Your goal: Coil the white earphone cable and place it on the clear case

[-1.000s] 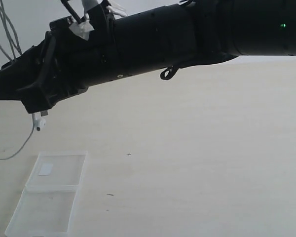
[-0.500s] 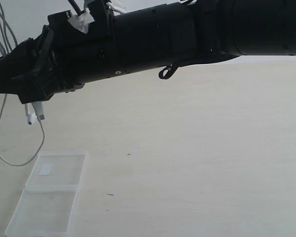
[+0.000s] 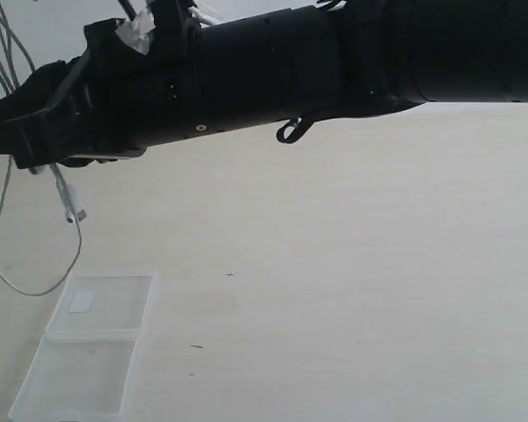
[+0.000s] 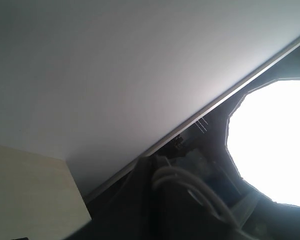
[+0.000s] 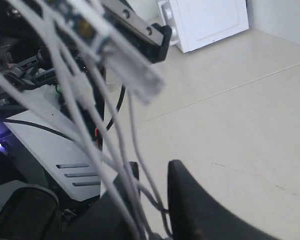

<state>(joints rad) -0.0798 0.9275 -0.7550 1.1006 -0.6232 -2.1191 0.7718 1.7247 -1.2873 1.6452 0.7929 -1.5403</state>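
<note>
The right gripper (image 5: pixel 152 202) is up high now, fingers pinching several strands of the cable (image 3: pixel 73 212) between them, and a long loop swings free with its bottom just beside the far-left corner of the case (image 3: pixel 86 356), not over it, so I'd say the coil isn't formed or placed yet. A second ago the arm sat lower and the wire trailed off across the table (image 3: pixel 361 290); the left gripper's fingers are shut.
</note>
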